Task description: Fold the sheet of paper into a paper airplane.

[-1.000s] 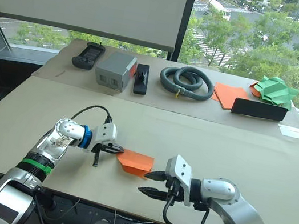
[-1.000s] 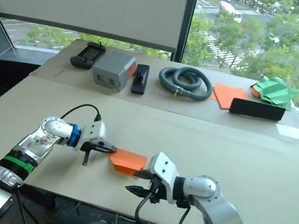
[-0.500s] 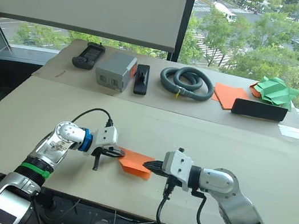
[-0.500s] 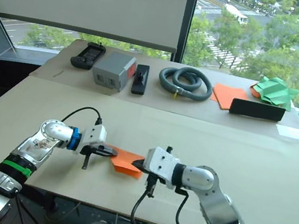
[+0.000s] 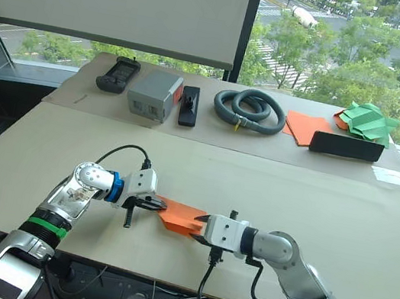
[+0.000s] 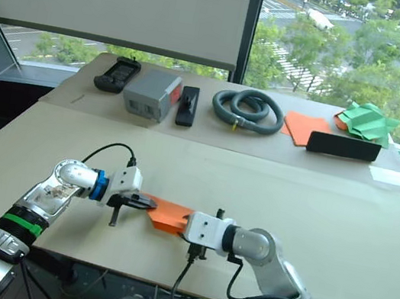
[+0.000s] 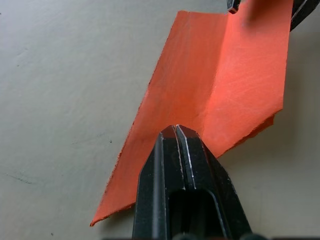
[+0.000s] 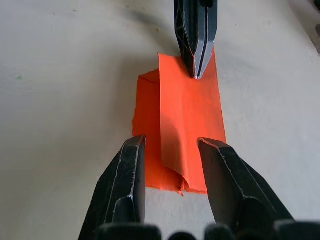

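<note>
The sheet of paper point(image 5: 182, 216), partly folded, lies on the table point(image 5: 315, 201) near its front edge, between both tools. The left tool point(image 7: 178, 132) is closed, pinching one end of the sheet. The right tool point(image 8: 170, 145) is spread, straddling the opposite end.

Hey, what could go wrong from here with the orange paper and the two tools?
The left tool, shut, pins only one end of the folded, thin bright orange sheet of paper, so a push might pivot it or tear it there. The open right tool straddles the loose raised flap at the other end; closing could crumple that flap instead of creasing it cleanly.
</note>
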Available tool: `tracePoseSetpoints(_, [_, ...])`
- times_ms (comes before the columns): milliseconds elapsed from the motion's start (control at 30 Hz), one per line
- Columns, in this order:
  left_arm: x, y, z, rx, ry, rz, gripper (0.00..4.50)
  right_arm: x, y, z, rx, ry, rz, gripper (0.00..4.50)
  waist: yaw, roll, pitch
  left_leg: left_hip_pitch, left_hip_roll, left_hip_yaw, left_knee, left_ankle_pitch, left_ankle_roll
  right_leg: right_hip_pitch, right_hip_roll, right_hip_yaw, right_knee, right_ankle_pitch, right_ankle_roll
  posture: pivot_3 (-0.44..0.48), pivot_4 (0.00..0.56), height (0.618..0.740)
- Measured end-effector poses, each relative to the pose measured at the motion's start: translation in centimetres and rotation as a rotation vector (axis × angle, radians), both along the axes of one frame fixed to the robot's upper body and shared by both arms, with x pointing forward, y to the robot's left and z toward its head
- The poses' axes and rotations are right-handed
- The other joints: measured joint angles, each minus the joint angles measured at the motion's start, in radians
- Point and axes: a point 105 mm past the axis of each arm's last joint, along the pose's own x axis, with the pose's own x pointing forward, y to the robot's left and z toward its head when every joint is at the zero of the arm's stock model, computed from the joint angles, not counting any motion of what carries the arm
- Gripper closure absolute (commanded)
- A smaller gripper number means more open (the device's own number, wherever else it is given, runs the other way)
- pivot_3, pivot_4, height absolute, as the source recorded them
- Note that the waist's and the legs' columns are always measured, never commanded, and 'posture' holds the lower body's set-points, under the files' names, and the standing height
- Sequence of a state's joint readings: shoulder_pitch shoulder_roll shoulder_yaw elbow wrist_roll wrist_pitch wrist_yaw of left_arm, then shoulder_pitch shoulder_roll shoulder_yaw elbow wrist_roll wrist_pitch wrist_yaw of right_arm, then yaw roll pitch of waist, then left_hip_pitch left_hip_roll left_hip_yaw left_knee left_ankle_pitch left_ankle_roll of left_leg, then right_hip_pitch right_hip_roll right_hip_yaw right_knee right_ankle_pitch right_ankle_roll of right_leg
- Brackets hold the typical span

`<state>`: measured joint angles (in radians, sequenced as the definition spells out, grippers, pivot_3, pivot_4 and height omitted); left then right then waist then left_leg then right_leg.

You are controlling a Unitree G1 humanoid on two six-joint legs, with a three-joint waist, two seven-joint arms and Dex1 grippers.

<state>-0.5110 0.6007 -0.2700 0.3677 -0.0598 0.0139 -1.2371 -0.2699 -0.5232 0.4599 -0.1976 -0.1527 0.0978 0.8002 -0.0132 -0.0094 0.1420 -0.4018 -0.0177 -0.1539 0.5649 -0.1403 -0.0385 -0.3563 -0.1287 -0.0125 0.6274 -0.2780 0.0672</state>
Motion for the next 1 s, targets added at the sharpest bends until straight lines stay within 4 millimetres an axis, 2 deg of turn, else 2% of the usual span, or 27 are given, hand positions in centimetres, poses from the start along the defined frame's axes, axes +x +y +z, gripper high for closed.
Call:
tracePoseSetpoints(200, [0.0,0.1,0.0,0.003,0.002,0.002,4.50,0.3,0.1,-0.4,0.007,0.023,-0.013,4.48,0.000,0.000,0.000,0.001,0.000,0.000,0.000,0.000,0.000,0.001,0.000,0.000,0.000,0.000,0.000,0.000,0.150,0.702])
tracePoseSetpoints(367, [0.0,0.3,0.0,0.014,-0.007,-0.004,4.50,0.9,0.7,0.8,0.061,0.029,-0.011,4.48,-0.003,0.000,0.000,0.002,0.000,0.000,-0.001,0.000,0.000,0.001,0.000,0.000,0.000,0.000,0.000,0.000,0.150,0.702])
tracePoseSetpoints(800, [-0.1,0.4,0.0,0.021,-0.010,-0.005,4.50,2.9,0.6,-0.6,0.078,0.309,-0.150,4.48,-0.005,0.000,0.000,0.004,0.000,-0.001,-0.001,0.000,0.000,0.000,0.000,0.001,0.001,-0.001,-0.001,0.000,0.150,0.702])
tracePoseSetpoints(1000, [0.0,0.7,0.1,0.021,-0.004,0.022,4.50,3.4,0.8,-0.8,0.078,0.357,-0.170,4.48,-0.011,0.000,0.000,0.004,0.000,-0.001,-0.002,0.000,-0.001,0.000,0.000,0.001,0.002,-0.001,-0.001,0.000,0.150,0.702])
